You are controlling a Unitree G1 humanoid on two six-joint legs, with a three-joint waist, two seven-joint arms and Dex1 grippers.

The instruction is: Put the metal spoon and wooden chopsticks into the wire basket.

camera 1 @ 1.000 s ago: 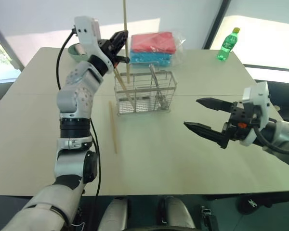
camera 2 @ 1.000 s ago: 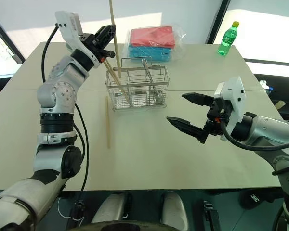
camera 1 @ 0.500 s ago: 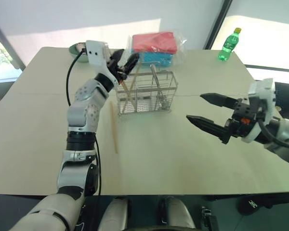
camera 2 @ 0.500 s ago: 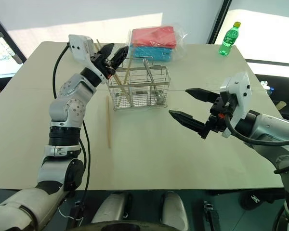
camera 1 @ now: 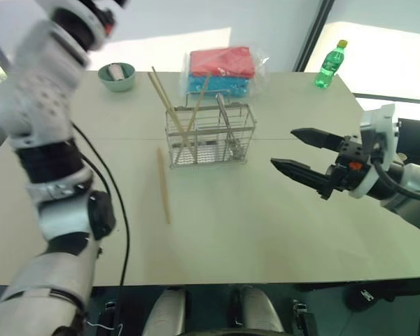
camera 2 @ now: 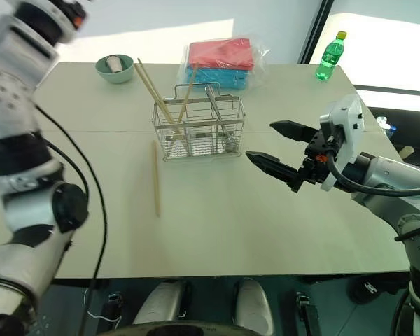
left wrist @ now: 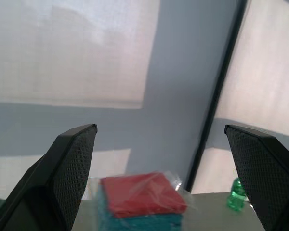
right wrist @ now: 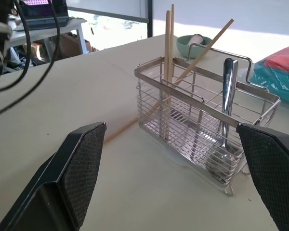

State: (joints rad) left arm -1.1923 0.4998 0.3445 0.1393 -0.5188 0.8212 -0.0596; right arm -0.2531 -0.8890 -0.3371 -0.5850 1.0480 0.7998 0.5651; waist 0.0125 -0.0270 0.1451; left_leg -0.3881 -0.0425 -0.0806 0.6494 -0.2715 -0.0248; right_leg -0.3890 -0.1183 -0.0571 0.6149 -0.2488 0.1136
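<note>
Three chopsticks in basket: we see three wooden chopsticks (camera 2: 169, 105) leaning in the wire basket (camera 2: 198, 129), their tips sticking out above its rim.
Fourth chopstick: one more stick (camera 2: 155, 177) lies flat on the counter (camera 2: 217, 224), just beside the basket at its nine o'clock side, apart from the wire.
Metal spoon: the metal spoon (right wrist: 224, 120) stands upright in the basket's compartment at the three o'clock end, bowl down on the mesh base.
Left jaws: we see the left gripper (left wrist: 166, 178) raised well above the counter with its jaws spread wide and nothing between them; beyond them are the red and blue package (left wrist: 139, 202) and a green bottle (left wrist: 237, 195).
Right jaws: the right gripper (camera 2: 280, 150) hangs over the counter at the basket's three o'clock, well apart from it, jaws spread and bare.
Far counter: a green bowl (camera 2: 115, 68) sits at the basket's eleven o'clock, the package at twelve.
</note>
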